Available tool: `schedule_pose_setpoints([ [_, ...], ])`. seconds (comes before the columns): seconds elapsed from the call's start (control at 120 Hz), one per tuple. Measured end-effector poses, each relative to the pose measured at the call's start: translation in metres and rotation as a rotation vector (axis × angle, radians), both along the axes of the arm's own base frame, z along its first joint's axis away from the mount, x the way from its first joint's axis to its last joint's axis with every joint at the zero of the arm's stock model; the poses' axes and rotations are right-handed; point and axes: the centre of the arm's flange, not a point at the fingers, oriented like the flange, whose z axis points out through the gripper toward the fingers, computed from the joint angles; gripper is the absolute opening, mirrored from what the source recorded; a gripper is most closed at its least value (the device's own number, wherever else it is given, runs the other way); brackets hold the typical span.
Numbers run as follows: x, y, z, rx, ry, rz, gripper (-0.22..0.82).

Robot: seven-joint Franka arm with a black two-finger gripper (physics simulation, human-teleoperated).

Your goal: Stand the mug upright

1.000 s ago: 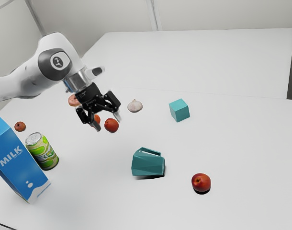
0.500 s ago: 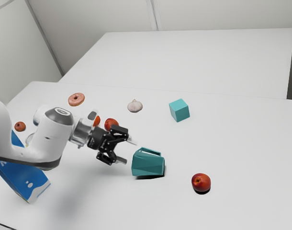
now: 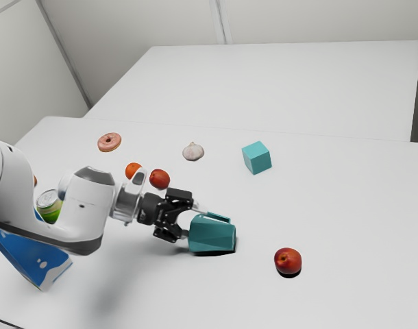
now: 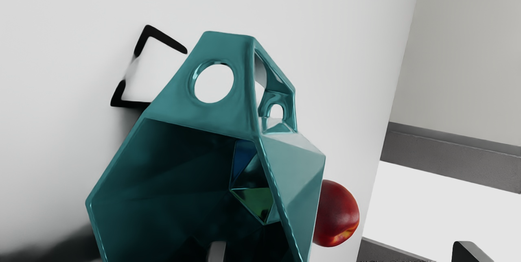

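Note:
The teal mug (image 3: 212, 234) lies on its side on the table, its mouth toward my hand. My gripper (image 3: 194, 221) is open at the mouth end, one finger near the handle side and the other by the rim. Looking from the wrist, the mug (image 4: 293, 168) has its dark hollow facing the camera and its handle with a round hole. The open gripper (image 4: 342, 252) has one fingertip in front of the mouth and the other outside the mug's wall. Whether either finger touches the mug I cannot tell.
A red-dark fruit (image 3: 288, 261) lies beyond the mug, a teal cube (image 3: 257, 157) farther back. Garlic (image 3: 193, 151), a red fruit (image 3: 160, 179), an orange fruit (image 3: 132, 170) and a donut (image 3: 109, 142) are scattered behind the arm. The can (image 3: 49, 205) and milk carton (image 3: 38, 257) stand beside the arm.
My hand has come down from above the table and moved toward the exterior view's right, up to the mug's mouth. The mug has not moved.

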Motion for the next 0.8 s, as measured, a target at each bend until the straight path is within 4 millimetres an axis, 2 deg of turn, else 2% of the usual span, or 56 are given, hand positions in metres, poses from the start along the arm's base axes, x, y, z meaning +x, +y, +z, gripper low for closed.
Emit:
schedule_pose_setpoints([
  [0.275, -0.001, -0.007, -0.013, -0.033, -0.033, 0.014, 0.6],
  [0.325, -0.001, -0.009, -0.013, -0.034, -0.041, 0.012, 0.58],
  [0.367, -0.002, -0.01, -0.013, -0.034, -0.048, 0.008, 0.51],
  [0.492, -0.002, -0.014, -0.013, -0.033, -0.068, -0.007, 0.19],
  [0.558, -0.002, -0.017, -0.012, -0.032, -0.078, -0.016, 0.07],
  [0.667, -0.002, -0.02, -0.012, -0.031, -0.09, -0.03, -0.05],
  [0.8, -0.001, -0.024, -0.008, -0.028, -0.112, -0.048, -0.12],
])
